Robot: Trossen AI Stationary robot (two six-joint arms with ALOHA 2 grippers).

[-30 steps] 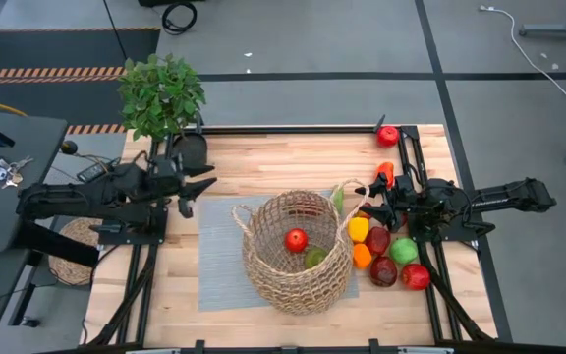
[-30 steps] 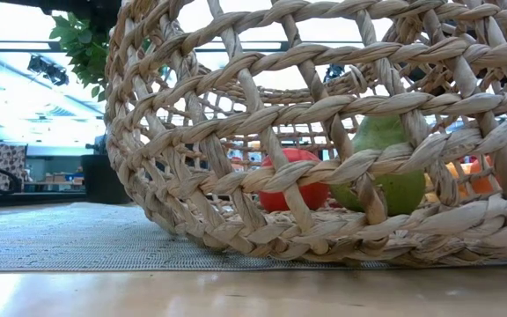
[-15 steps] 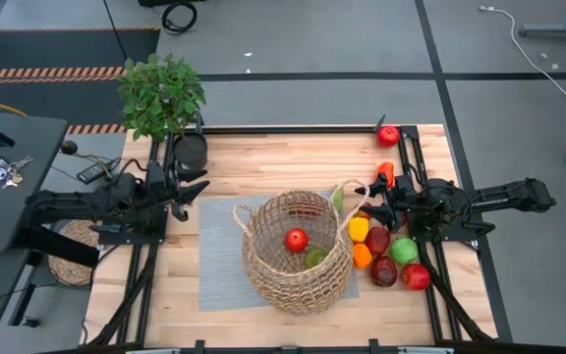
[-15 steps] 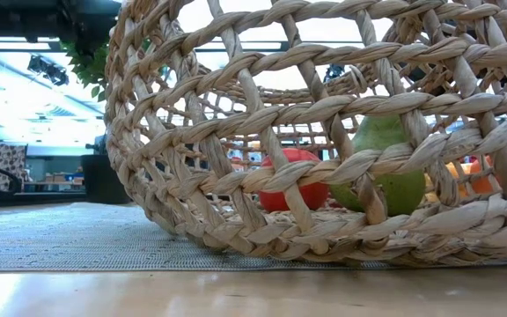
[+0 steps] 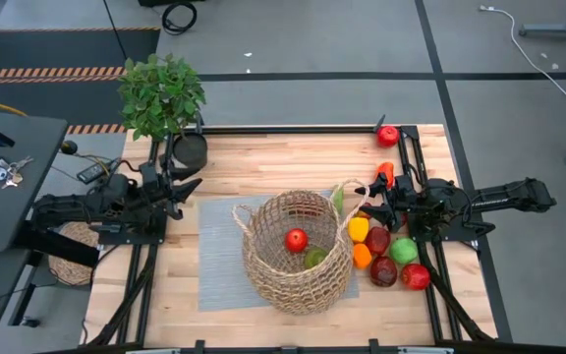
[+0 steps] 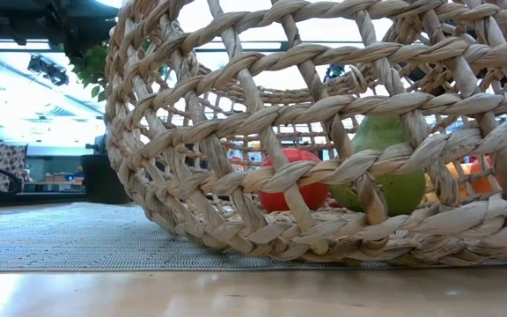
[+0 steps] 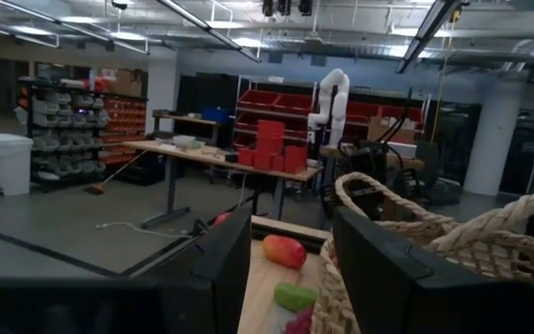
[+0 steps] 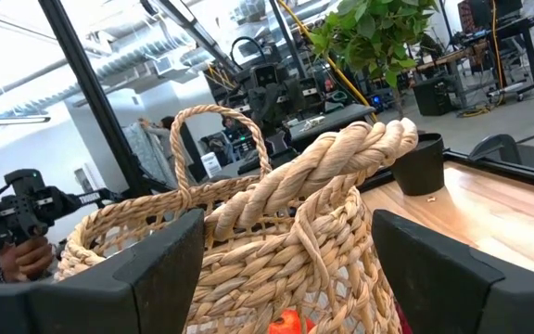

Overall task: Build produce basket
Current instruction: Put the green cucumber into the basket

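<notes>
The tan wicker basket (image 5: 296,251) stands on a grey mat (image 5: 219,261) at mid-table. It holds a red fruit (image 5: 296,239) and a green one (image 5: 314,258), which also show through the weave as red (image 6: 293,180) and green (image 6: 385,167). More produce (image 5: 386,254) lies on the table right of the basket: yellow, orange, dark red, green and red pieces. A single red fruit (image 5: 388,136) sits at the far right. My left gripper (image 5: 193,183) hovers left of the basket, partly open and empty. My right gripper (image 5: 371,210) waits open above the produce pile, facing the basket's rim (image 8: 341,158).
A leafy potted plant (image 5: 162,93) and a black pot (image 5: 190,152) stand at the table's far left corner. A flat woven disc (image 5: 72,251) lies off the table's left side. Bare wood shows along the far and near edges.
My left gripper has drawn back from the basket toward the table's left edge and sunk a little, still partly open and empty. The basket, the produce and my right arm have stayed where they were.
</notes>
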